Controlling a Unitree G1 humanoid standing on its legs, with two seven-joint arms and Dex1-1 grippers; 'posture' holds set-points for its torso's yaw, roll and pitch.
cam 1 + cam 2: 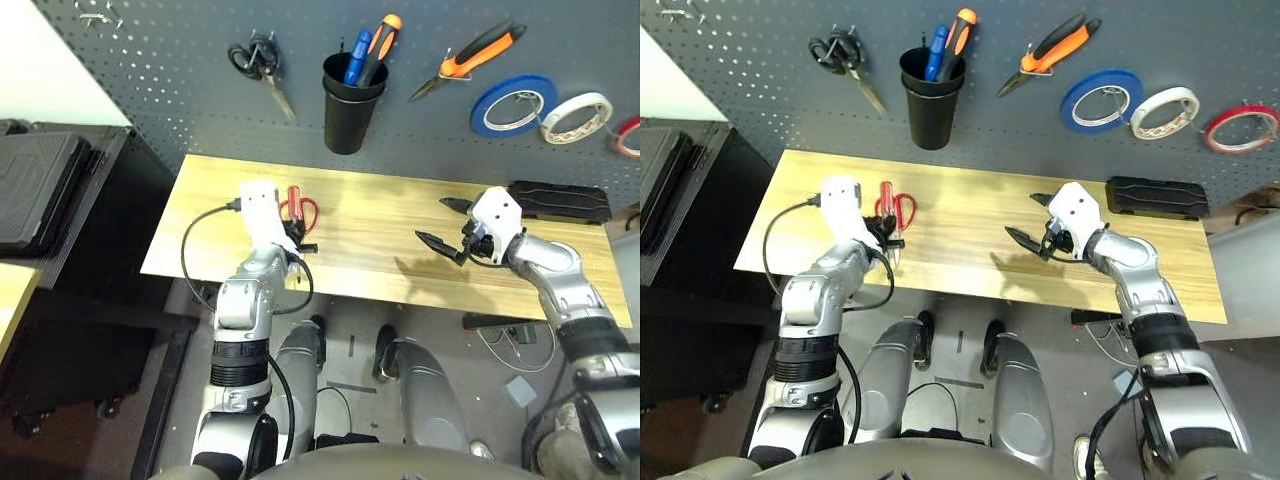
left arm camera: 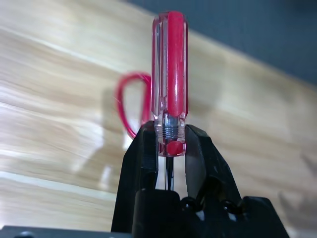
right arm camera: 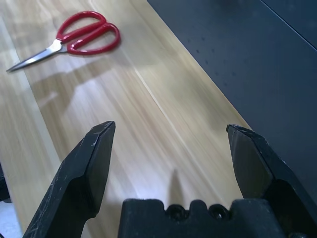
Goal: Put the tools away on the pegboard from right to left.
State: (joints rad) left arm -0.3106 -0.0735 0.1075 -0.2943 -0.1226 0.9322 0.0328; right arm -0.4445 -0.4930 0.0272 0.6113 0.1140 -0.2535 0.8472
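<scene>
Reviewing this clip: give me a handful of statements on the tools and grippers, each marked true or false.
1. The left gripper holds the red-handled screwdriver. True.
2. The right gripper grips the red-handled scissors. False: its jaws are open and empty; the scissors lie on the table.
3. The orange-and-black pliers hang on the pegboard. True.
4. The red tape ring lies on the table. False: it hangs on the pegboard, right of the white tape roll.
5. The black cup is empty. False: tools stand in it.
</scene>
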